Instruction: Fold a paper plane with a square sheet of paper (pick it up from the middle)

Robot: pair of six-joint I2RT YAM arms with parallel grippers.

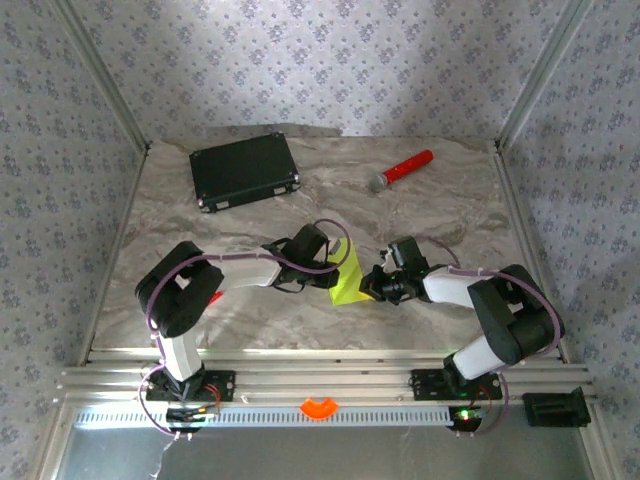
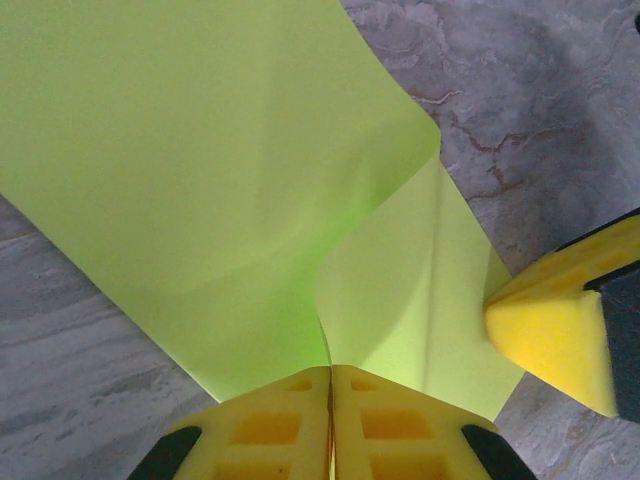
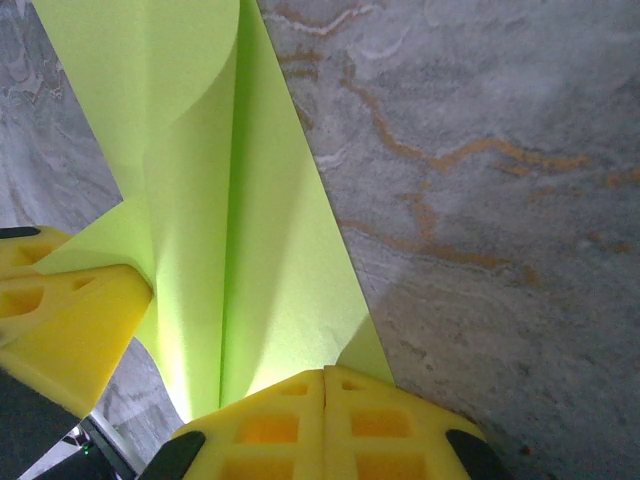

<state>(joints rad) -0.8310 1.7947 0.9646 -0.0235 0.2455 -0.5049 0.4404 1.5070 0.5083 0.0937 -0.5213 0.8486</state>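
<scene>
The left gripper (image 2: 330,375) and right gripper (image 3: 325,375) are each pinching an edge of the curled square sheet of paper (image 2: 200,170).

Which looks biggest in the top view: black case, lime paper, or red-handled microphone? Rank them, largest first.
1. Black case: clearly largest.
2. Lime paper: folded and partly covered, judged by its visible patch.
3. Red-handled microphone: long but slim; close to that patch, so this pair is unsure.
</scene>
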